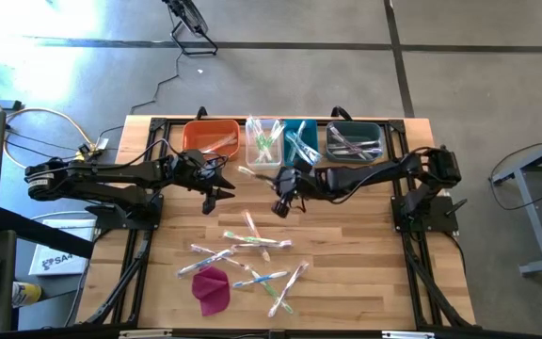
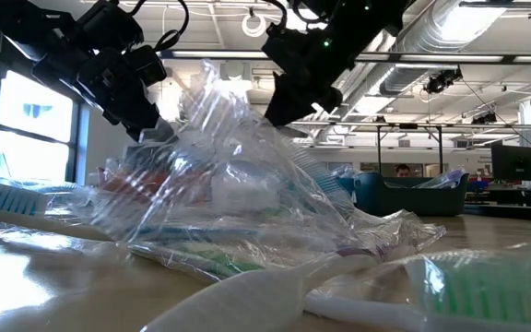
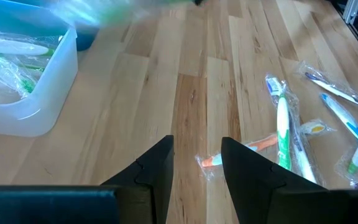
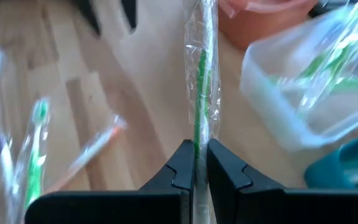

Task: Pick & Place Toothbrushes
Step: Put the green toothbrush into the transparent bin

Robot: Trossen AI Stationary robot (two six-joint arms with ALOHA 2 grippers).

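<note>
My right gripper hangs over the table's middle, just in front of the bins, shut on a green-handled toothbrush in a clear wrapper. The brush sticks out toward the orange bin and shows in the high view as a pale stick. My left gripper hovers open beside it above bare wood, holding nothing. An orange-handled wrapped brush lies on the table below it. Several more wrapped toothbrushes lie scattered near the front edge. My right gripper pinches the wrapped toothbrush between its two fingers at the handle's end. The brush runs on forward in line with the fingers, which slant downward from the table's right side. It is lifted clear of the table.
Along the far edge stand four bins: the orange one, a clear one with green brushes, a teal one and a dark one. A magenta cloth lump lies at the front left. Bare wood lies between the bins and the scattered brushes.
</note>
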